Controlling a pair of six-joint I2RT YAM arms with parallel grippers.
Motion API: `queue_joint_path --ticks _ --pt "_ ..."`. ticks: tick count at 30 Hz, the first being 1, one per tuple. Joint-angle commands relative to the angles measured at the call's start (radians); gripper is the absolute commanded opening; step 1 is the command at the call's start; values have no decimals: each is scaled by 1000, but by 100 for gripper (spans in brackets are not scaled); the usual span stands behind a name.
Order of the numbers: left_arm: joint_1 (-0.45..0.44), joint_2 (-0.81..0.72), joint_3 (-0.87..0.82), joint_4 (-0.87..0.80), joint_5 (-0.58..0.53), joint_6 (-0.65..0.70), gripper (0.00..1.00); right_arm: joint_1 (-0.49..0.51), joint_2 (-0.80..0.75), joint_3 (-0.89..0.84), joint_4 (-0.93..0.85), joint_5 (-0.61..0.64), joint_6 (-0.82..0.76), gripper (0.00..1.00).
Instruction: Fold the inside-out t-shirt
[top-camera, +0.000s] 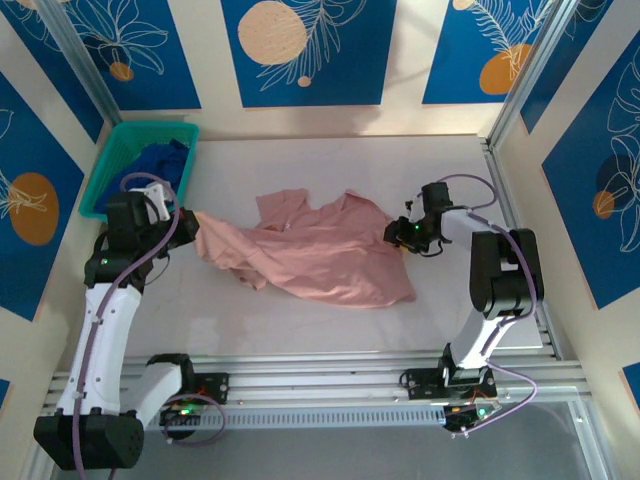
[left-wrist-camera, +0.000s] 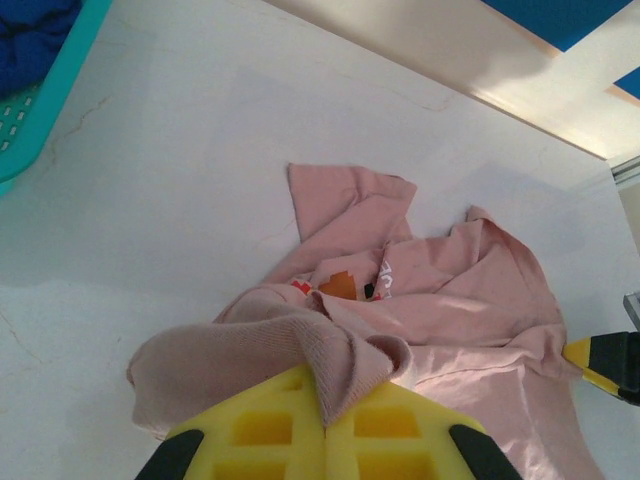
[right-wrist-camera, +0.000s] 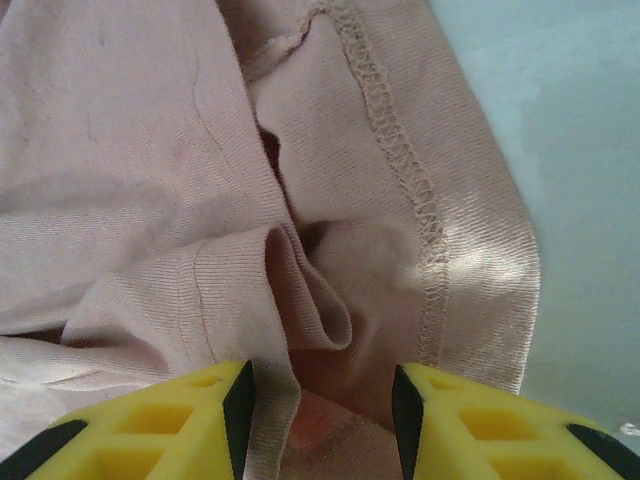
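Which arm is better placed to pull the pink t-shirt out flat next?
Probably the left arm: its jaws are shut on a bunch of the t-shirt. The right arm has its jaws apart over the cloth, gripping nothing.

The t-shirt (top-camera: 330, 260) is dusty pink all over, stitched hem included. A small print (left-wrist-camera: 345, 285) on it shows orange, red, white and a dark spot (too crumpled to make out the design). The basket (top-camera: 98, 172) is teal, and the garment (top-camera: 160, 165) in it is dark blue. The worktop (top-camera: 300, 165) is white with faint grey veining. The left gripper (left-wrist-camera: 328, 420) and right gripper (right-wrist-camera: 322, 385) are yellow edged in black. The arms (top-camera: 110, 310) are white and black, with lilac cables (top-camera: 160, 245). The walls (top-camera: 205, 60) are cream, with blue panels (top-camera: 300, 80) bearing white leaf outlines and peach and orange discs.
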Motion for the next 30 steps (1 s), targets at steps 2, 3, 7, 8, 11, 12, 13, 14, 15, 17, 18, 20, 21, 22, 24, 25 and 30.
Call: queue_joint_path --ticks 2,3,7,8,11,12,13,14,15,17,18,20,21,22,24,25,30 --pt "14 -19 -5 32 14 15 0 20 -35 -10 -12 10 -17 46" --pt "13 -19 -5 31 14 15 0 25 -36 -13 -14 16 -17 46" --pt "13 -19 -3 29 12 17 0 31 -66 -31 -11 44 -17 46" --pt "13 -18 -3 29 13 17 0 33 -75 -36 -7 50 -19 47" --pt "14 -17 -3 29 12 17 0 34 -92 -38 -16 63 -21 46" --pt "13 -16 -3 30 12 17 0 34 -97 -38 -20 70 -23 47" --pt "13 -16 -3 31 12 17 0 35 -104 -39 -24 81 -24 47" --pt "14 -15 -3 30 13 17 0 37 -109 -42 -26 87 -29 47" --pt "14 -16 -3 30 12 17 0 37 -114 -44 -29 94 -32 47" --pt "13 -16 -3 29 10 18 0 41 -121 -43 -42 106 -42 47" --pt "13 -16 -2 29 10 18 0 45 -122 -44 -47 115 -49 48" --pt "13 -15 -4 31 10 18 0 52 -120 -46 -57 137 -60 49" --pt "13 -15 -3 31 10 19 0 56 -116 -43 -60 146 -66 50" --pt "13 -12 -4 32 10 18 0 57 -109 -39 -63 146 -71 51" --pt "12 -13 -5 32 14 18 0 62 -92 -23 -74 143 -79 51" --pt "13 -12 -5 31 14 20 0 69 -83 -16 -79 142 -85 51" --pt "13 -18 -6 27 7 24 0 105 -56 5 -101 184 -101 51"
